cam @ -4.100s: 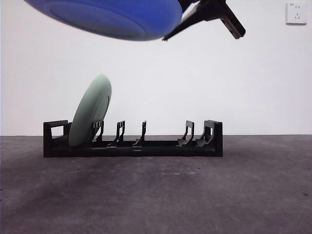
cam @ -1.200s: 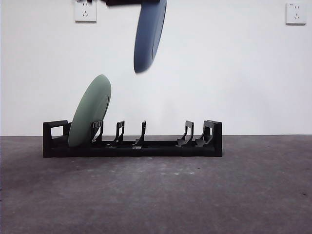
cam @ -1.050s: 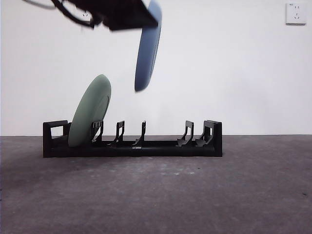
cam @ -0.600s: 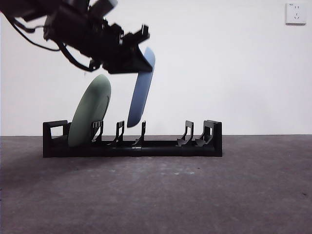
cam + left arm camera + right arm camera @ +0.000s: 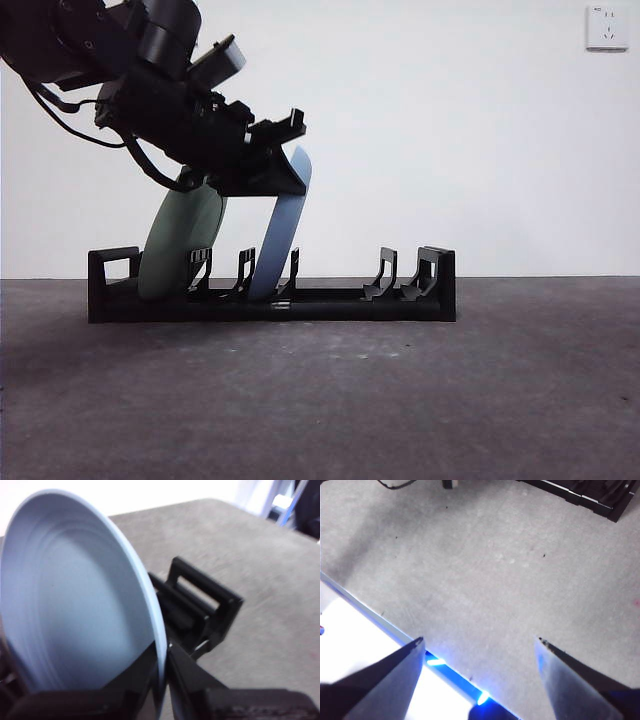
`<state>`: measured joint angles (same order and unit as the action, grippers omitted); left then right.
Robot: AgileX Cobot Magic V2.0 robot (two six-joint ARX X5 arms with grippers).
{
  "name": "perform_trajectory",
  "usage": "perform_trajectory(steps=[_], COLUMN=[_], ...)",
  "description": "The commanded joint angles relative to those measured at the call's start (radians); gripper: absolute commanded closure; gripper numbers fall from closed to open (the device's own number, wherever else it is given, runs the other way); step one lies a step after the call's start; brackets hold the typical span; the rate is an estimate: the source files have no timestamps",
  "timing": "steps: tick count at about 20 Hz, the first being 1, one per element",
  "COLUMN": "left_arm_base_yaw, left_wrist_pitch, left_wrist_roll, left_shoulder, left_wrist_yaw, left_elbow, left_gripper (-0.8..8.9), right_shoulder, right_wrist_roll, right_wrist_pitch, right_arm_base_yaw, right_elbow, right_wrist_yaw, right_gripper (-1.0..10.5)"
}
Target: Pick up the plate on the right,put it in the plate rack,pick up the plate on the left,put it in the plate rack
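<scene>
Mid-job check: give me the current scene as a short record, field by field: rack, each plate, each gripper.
plate rack: long black rack on the grey table, dividers upright
green plate: standing tilted in the slot nearest the rack's left end in the front view
blue plate: lower edge down between two dividers, leaning, rim gripped at the top
left gripper: shut on the blue plate's rim, above the rack
right gripper: open, over bare table, holding nothing
task stage: blue plate in a slot but not released
</scene>
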<state>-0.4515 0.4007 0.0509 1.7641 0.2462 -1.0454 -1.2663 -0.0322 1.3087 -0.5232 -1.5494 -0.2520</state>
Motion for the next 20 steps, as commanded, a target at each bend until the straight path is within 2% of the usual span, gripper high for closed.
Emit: perform_trajectory(steps=[1,7,10,16,20], left_arm_base_yaw=[0.003,-0.001,-0.013,-0.032,-0.042], left_wrist_pitch=[-0.014,-0.042,-0.043,-0.048,-0.051], left_wrist_roll=[-0.044,-0.045,-0.043,-0.019,-0.017], left_shoulder=[0.008,0.008,0.007,-0.006,-0.075], left_wrist_yaw=[-0.019,-0.003,-0.003,-0.003,-0.003], left_elbow=[0.0,0.0,0.0,0.0,0.0], left_gripper=[8.22,7.94,6.51,6.5,6.5], right_shoulder=[0.002,0.002,0.002,0.002,0.002], right_wrist_roll=[0.01,0.011,0.011,0.018,0.028], right_wrist_pitch=[-0.009,-0.035,-0.035,-0.034,-0.037], right_arm_base_yaw=[-0.002,-0.002,-0.002,-0.002,-0.002], right_elbow=[0.012,0.012,0.012,0.012,0.012], right_wrist_yaw=[-0.003,-0.003,-0.003,-0.003,-0.002], right_gripper=[5.7,5.7,5.7,5.7,5.7])
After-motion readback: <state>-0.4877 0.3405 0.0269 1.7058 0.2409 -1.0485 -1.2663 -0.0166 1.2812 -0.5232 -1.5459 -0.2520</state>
